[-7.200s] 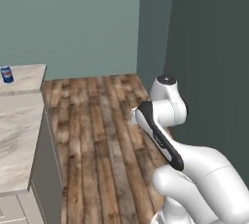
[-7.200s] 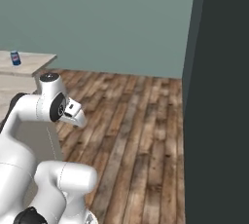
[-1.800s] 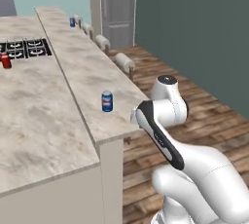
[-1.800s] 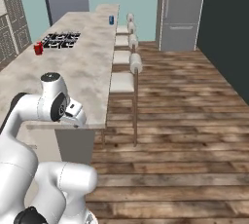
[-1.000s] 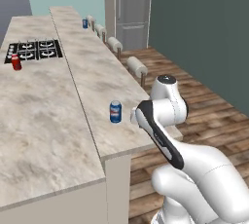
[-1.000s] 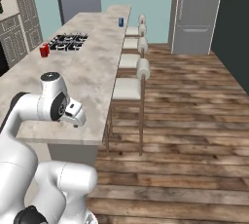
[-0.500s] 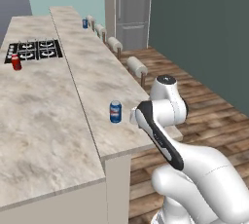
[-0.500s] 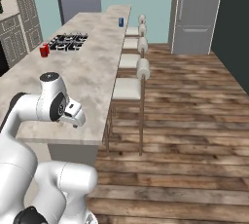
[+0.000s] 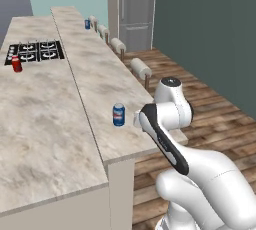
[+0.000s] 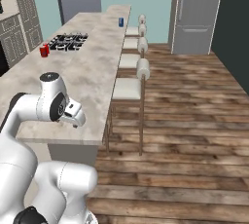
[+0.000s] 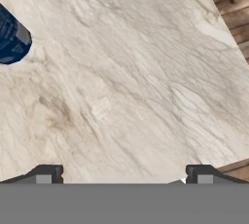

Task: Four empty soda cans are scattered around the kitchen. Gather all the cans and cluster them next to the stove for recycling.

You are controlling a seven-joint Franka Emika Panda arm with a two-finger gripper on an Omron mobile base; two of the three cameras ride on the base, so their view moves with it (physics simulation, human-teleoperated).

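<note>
The long marble bench (image 9: pixel 45 124) runs from the bottom left of the left base view to its upper middle, and its pale veined top also spreads across the hand view. A steel fridge (image 9: pixel 131 9) stands at the top centre of the left base view and is cut off by the upper edge. A row of stools (image 10: pixel 131 87) lines the bench's right side in the right base view; the farther ones overlap and are hard to separate. The stove (image 9: pixel 34 52) lies flat in the upper left of the left base view, its knobs too small to make out.

A red can (image 9: pixel 16 64) stands just beside the stove's near left corner. A blue can with a white band (image 9: pixel 118 114) stands at the centre of the left base view, near the bench's right edge. Another blue can (image 9: pixel 87 24) sits far up the bench, tiny.

The end effector (image 11: pixel 121 172) hangs over the bench top, fingers spread wide and holding nothing; only the fingertips (image 11: pixel 46 173) show at the bottom of the hand view. There the nearest blue can is cut off at the upper left edge, well apart from the fingertips.
</note>
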